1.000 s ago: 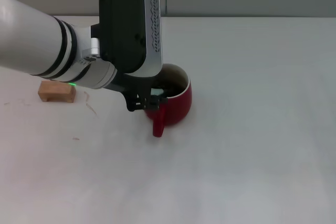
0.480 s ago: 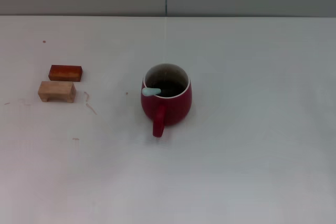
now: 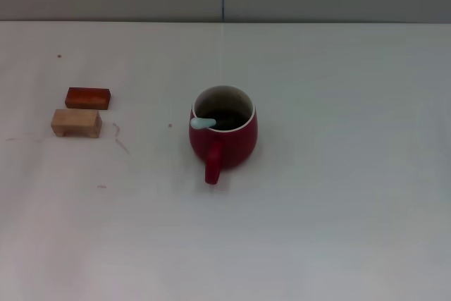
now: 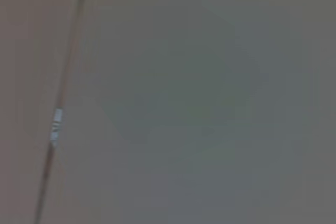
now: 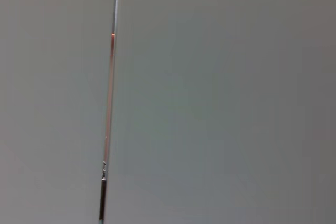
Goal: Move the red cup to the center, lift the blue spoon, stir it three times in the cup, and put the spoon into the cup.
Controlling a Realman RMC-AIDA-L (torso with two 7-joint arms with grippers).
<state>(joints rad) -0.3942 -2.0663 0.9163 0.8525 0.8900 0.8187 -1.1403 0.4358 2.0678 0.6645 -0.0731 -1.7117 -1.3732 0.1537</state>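
Red cup (image 3: 223, 132): stood upright on the white table (image 3: 338, 174), about the middle of the surface, handle turned toward the near edge. The placement is judged to match the centre called for by the task.

Blue spoon (image 3: 203, 123): lodged inside the cup, the pale handle tip leaned on the left part of the white rim and just clear of it; the bowl is lost against the dark interior. It is propped only by the rim and wall, held by nothing else. From this lie the final step is judged complete.

Orange-red block (image 3: 88, 98) and tan block (image 3: 76, 123): laid side by side at the left, the tan one nearer, well apart from the cup. No part in the task is apparent.

Left gripper and right gripper: neither is found in any view, so whether the fingers are apart, together or clamped cannot be told. Nothing on the table is gripped.

Views compared: the cup, spoon and blocks are given by the head view alone. Only a plain grey surface crossed by one thin seam is returned by each wrist view, with no table, no task object and no fingers; the cameras are judged to be pointed away from the work, as for arms still moving.
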